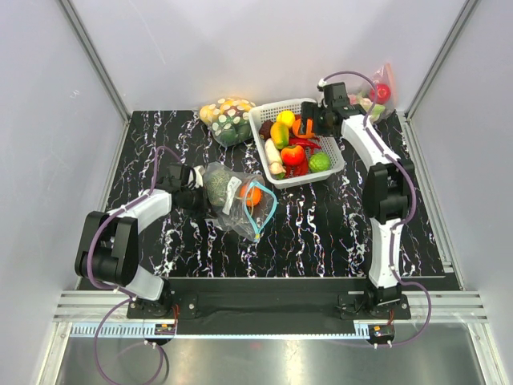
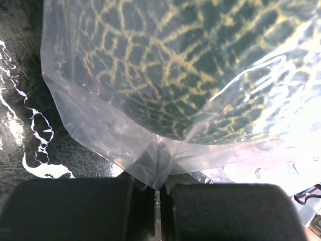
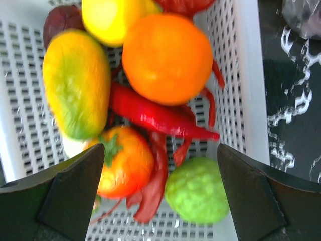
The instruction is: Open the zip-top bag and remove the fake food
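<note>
Now, green ball point(image 1: 216, 183) inside zip-top bag point(image 1: 243, 215) — left tool point(image 2: 158, 193) tight on it — right tool point(image 3: 160, 150) wide above basket point(image 3: 246, 75).

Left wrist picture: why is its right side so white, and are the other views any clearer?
Left wrist: glare on the zip-top bag bleaches the right side, and the left gripper is a soft dark blur up close. Right wrist: evenly lit, the orange fruit slightly soft. Top external: sharp and evenly lit.
</note>
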Robot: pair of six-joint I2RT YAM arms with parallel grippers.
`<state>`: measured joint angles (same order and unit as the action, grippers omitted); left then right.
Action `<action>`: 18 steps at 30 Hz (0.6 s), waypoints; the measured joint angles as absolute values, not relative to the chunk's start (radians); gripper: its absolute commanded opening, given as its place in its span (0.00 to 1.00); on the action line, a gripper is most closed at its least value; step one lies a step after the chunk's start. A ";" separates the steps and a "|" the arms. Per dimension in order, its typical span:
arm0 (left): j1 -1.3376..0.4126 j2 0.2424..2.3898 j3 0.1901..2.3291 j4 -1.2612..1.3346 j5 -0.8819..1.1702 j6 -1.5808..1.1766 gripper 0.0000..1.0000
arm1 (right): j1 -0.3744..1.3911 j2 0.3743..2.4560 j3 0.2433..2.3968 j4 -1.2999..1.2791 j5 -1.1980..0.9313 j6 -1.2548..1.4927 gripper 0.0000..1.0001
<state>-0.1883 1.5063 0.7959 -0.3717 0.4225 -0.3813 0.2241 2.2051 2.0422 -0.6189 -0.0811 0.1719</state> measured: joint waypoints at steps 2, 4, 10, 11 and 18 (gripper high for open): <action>-0.188 1.506 0.796 -0.372 0.424 -0.382 0.00 | 0.224 2.150 1.971 -0.609 -0.090 0.172 0.99; -0.188 1.506 0.796 -0.371 0.426 -0.382 0.00 | 0.224 2.076 1.890 -0.601 -0.100 0.172 0.99; -0.188 1.506 0.796 -0.369 0.437 -0.382 0.00 | 0.250 1.799 1.663 -0.549 -0.120 0.174 0.97; -0.188 1.506 0.796 -0.368 0.439 -0.382 0.00 | 0.268 1.755 1.633 -0.542 -0.118 0.174 0.96; -0.188 1.506 0.796 -0.368 0.446 -0.382 0.00 | 0.505 1.635 1.494 -0.509 -0.129 0.182 0.86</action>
<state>-0.1883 1.5063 0.7959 -0.3676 0.4458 -0.3824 0.5053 1.6352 1.4940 -0.5091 -0.1291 0.1822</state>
